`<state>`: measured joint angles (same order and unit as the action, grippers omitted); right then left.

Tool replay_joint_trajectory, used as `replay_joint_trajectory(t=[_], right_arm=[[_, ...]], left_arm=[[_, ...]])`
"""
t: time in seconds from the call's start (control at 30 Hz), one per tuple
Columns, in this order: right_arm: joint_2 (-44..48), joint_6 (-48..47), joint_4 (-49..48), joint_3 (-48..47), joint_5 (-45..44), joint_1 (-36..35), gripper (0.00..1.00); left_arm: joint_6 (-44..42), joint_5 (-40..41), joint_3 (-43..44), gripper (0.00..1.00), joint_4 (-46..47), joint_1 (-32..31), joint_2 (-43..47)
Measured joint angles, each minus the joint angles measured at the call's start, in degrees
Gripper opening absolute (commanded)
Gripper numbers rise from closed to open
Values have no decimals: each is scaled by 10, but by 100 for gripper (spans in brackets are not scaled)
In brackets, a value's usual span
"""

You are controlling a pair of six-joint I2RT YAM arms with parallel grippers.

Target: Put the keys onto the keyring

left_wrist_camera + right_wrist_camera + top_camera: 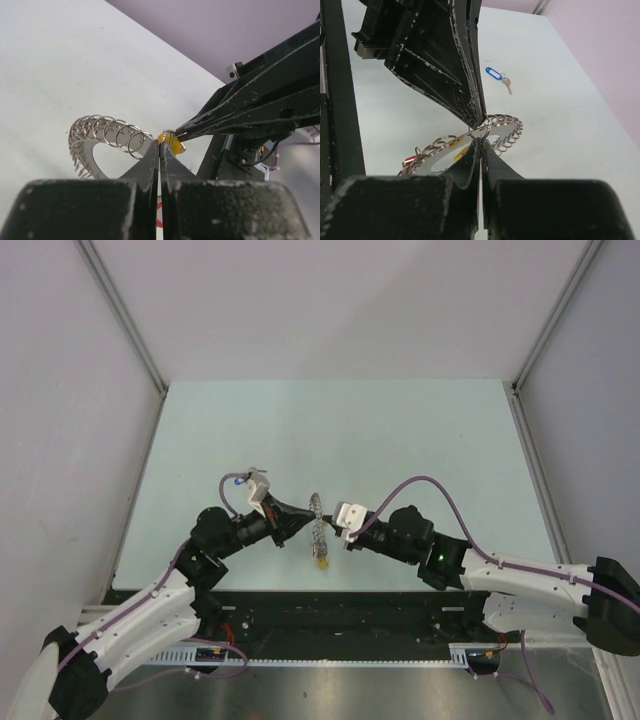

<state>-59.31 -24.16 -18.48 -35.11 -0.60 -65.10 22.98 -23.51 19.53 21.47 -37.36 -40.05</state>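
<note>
The keyring (317, 512), a flat grey ring fringed with small split rings, hangs in the air between both grippers. It also shows in the left wrist view (102, 136) and the right wrist view (506, 129). My left gripper (160, 145) is shut on its edge. My right gripper (481, 140) is shut on a small split ring at the same spot, where the yellow tag (173, 143) of the yellow key hangs; the tag dangles below in the top view (322, 562). The two gripper tips nearly touch (322, 520). The blue key (496, 75) lies on the table.
A red tag (410, 159) hangs on the keyring's near side. The pale green table (400, 440) has grey walls on the left, back and right. A black rail (330, 615) runs along its near edge.
</note>
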Motion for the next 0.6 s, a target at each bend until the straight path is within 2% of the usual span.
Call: replay_joint_trajectory(t=[0.17, 0.47, 0.6], right_arm=[[-31, 1, -30, 1, 10, 4, 0], [-57, 6, -75, 2, 23, 5, 0], [-66, 6, -82, 3, 26, 5, 0]], left_arm=[[56, 50, -48, 0, 70, -7, 7], [101, 126, -104, 0, 205, -39, 6], [109, 145, -123, 2, 238, -47, 4]])
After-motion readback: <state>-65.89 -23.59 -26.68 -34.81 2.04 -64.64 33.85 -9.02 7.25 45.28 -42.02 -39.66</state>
